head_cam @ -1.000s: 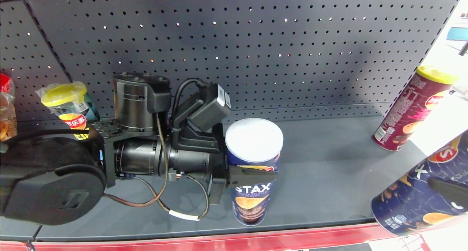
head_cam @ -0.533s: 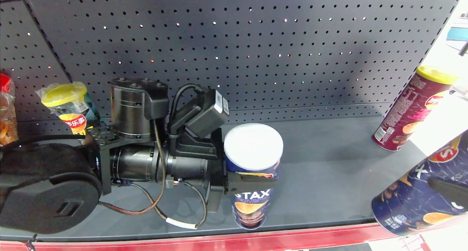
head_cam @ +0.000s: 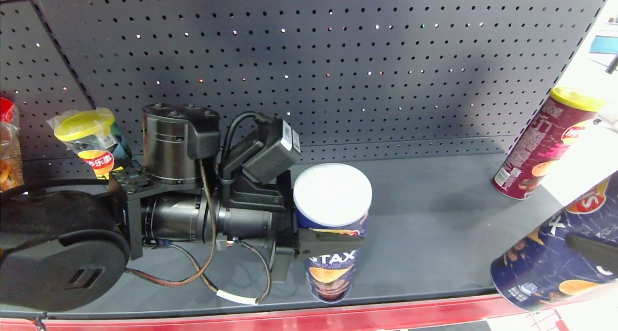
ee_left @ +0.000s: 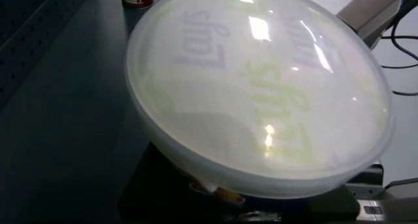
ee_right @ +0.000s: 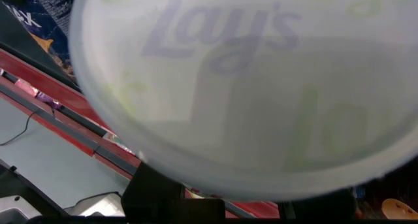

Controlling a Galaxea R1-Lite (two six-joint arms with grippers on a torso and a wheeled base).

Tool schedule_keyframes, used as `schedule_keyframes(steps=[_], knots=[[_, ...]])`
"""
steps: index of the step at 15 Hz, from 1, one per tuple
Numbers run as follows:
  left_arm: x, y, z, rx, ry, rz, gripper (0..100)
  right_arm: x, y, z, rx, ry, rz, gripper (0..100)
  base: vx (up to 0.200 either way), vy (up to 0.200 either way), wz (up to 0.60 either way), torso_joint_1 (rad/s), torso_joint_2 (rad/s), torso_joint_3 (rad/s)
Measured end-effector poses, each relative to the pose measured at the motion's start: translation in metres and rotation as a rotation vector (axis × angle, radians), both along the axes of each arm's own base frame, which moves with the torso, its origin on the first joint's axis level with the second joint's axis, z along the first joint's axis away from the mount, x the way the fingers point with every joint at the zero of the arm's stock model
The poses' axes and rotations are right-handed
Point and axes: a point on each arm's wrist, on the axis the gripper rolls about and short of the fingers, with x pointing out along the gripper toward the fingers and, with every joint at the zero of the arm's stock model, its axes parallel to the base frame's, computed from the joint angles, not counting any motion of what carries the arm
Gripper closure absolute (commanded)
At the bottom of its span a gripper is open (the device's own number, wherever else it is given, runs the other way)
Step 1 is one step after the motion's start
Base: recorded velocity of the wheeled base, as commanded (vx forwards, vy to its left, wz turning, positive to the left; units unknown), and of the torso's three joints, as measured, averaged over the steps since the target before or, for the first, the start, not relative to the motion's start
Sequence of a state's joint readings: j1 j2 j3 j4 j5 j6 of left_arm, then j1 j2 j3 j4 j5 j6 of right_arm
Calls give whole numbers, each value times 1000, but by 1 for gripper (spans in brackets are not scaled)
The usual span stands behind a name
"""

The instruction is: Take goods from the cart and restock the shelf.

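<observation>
- The white-lidded can [head_cam: 332, 273], a dark-blue tube of crisps, stood upright at the front of the shelf [head_cam: 434, 234], its base close to the red front lip [head_cam: 289, 319]; whether the base rested on the shelf floor could not be told.
- Its white lid [head_cam: 332, 193] faced up, and in the left wrist view the same lid [ee_left: 261, 93] sat right before the camera.
- The left gripper [head_cam: 331, 234] was clenched on this can high up its side, one dark finger [head_cam: 333, 237] lying across the front of the label; the arm came in from the left, level with the shelf floor.
- The second dark-blue can [head_cam: 555, 263] hung tilted off the right end of the shelf front, out past the red lip, grasped by the right gripper [head_cam: 591, 254], whose dark finger lay across its side; its pale lid [ee_right: 255, 87] was close up in the right wrist view.
- A maroon can [head_cam: 543, 145] with a yellow lid stood at the right end of the shelf, well apart from the white-lidded can.
- A yellow-lidded tub [head_cam: 91, 138] in clear wrap sat at the back left, behind the left arm, with a bagged snack [head_cam: 7, 147] just beside it at the far left.
- A grey pegboard [head_cam: 338, 56] formed the shelf's back wall.
</observation>
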State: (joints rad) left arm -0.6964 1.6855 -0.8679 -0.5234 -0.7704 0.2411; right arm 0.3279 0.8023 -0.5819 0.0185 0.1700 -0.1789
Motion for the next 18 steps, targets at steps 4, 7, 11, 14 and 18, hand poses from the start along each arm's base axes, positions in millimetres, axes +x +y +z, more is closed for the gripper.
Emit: schedule_keyframes(steps=[4, 7, 11, 14, 18], knots=[[-3, -3, 0, 6, -1, 2, 0, 0, 0, 0, 0, 1, 0, 100, 0, 0, 0, 0, 0, 0], [-4, -2, 1, 2, -4, 3, 0, 0, 0, 0, 0, 1, 1, 100, 0, 0, 0, 0, 0, 0], [-15, 9, -2, 18, 21, 37, 0, 6, 2, 6, -2, -3, 8, 100, 0, 0, 0, 0, 0, 0], [-29, 26, 0, 15, 74, 118, 0, 19, 9, 13, -10, 12, 34, 100, 0, 0, 0, 0, 0, 0], [-53, 50, 3, 0, 108, 209, 0, 40, 25, 27, -16, 24, 91, 100, 0, 0, 0, 0, 0, 0]])
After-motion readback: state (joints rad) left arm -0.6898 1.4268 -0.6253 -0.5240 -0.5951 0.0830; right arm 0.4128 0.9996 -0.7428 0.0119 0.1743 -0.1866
